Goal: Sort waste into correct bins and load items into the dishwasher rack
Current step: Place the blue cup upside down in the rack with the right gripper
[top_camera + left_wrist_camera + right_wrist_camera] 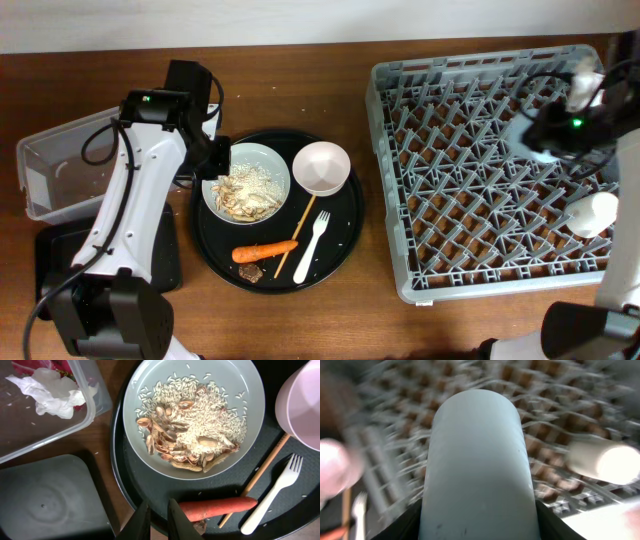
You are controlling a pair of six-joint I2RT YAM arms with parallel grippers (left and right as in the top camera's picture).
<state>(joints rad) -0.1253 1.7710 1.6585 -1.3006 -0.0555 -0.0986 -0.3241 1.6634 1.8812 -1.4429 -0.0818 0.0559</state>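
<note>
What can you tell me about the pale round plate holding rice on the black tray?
The white round plate is shallow with a raised rim, smooth and glossy like ceramic or hard plastic. It sits flat on the left part of the large round black tray. Pale rice grains and tan shell scraps lie heaped in it, loose grains scattered up its sides. The pale pink bowl stands close beside it; nothing grips it.

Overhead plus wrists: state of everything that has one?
left gripper: nearly shut, empty
right gripper: shut on blue cup
blue cup: held over rack
cream cup: lying in rack
plate: holds scraps, on round tray
bowl: upright, empty, on round tray
carrot: on round tray
brown bit: on round tray
fork: on round tray
tub: holds tissue, wrapper
black bin: empty
</note>
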